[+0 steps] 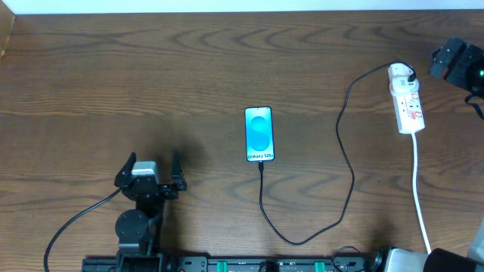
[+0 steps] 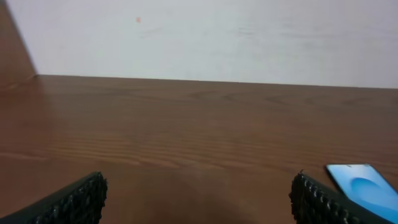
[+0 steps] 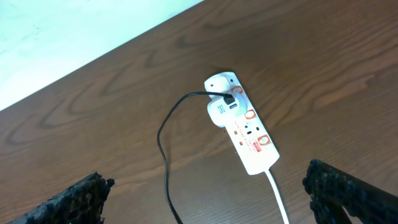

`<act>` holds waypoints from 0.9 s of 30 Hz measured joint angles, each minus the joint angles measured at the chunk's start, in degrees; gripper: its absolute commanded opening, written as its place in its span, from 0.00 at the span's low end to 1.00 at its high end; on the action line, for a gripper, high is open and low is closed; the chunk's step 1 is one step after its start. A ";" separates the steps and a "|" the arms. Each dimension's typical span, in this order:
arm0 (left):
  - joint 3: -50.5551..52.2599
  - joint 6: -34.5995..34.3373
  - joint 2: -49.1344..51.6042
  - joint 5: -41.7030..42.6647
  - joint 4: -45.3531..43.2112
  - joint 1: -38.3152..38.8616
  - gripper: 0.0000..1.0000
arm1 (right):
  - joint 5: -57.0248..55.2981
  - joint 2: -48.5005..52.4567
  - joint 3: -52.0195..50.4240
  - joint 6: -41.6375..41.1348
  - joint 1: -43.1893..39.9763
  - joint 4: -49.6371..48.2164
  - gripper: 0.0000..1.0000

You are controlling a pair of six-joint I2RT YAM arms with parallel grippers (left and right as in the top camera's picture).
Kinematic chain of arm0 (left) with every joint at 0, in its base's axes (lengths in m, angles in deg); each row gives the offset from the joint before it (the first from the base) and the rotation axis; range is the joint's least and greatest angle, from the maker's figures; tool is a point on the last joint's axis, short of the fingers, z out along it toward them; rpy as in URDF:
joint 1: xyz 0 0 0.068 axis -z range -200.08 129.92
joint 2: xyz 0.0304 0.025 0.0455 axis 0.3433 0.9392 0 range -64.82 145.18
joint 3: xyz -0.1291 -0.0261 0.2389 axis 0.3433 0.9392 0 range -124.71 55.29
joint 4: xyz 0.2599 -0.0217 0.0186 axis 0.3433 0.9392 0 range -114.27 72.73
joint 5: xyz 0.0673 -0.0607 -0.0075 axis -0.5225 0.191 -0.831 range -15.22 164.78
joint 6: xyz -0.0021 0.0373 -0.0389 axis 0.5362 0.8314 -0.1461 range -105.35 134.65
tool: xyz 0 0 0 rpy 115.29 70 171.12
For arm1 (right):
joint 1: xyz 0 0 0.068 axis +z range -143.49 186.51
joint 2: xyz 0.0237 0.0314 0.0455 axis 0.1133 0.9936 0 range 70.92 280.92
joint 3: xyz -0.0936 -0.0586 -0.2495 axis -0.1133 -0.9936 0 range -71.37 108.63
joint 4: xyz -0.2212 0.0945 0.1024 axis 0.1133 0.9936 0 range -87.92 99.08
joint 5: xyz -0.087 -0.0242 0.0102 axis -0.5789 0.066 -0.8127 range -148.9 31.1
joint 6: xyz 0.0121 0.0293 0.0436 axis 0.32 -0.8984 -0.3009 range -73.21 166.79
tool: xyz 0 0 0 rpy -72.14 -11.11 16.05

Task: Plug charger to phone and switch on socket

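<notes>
The phone (image 1: 259,134) lies flat mid-table with its blue screen up; its corner (image 2: 364,185) shows in the left wrist view. The charger (image 1: 344,143), a thin black cable, runs from the phone's near edge in a loop up to the white socket (image 1: 406,102) at the far right. In the right wrist view the socket (image 3: 247,130) lies below my right gripper (image 3: 208,198), which hangs open above the table with the cable (image 3: 164,146) between its fingers' line of sight. My left gripper (image 1: 153,159) stands open left of the phone, holding nothing.
A thick white cord (image 1: 420,196) runs from the socket toward the table's near edge. The right arm (image 1: 456,62) sits at the far right edge. A pale wall (image 2: 199,37) borders the table's back.
</notes>
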 measured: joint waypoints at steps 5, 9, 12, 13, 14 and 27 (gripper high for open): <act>0.00 0.00 0.00 0.00 0.00 -1.42 0.94 | 0.00 0.00 0.00 -0.02 0.00 0.00 0.99; 0.00 0.00 0.00 0.00 0.00 -1.46 0.94 | 0.00 0.00 0.00 0.00 0.00 0.00 0.99; 0.00 0.00 0.00 0.00 0.00 -1.46 0.95 | 0.00 0.00 0.00 -0.02 0.00 0.00 0.99; 0.00 0.00 0.00 0.00 0.00 -1.46 0.94 | 0.00 0.00 0.00 -0.02 0.00 0.02 0.99; 0.00 0.00 0.00 0.00 0.00 -1.46 0.94 | -0.02 0.00 0.00 -0.04 0.00 0.02 0.99; 0.00 0.00 0.00 0.00 0.00 -1.46 0.94 | 0.00 0.00 0.00 -0.35 0.00 0.07 0.99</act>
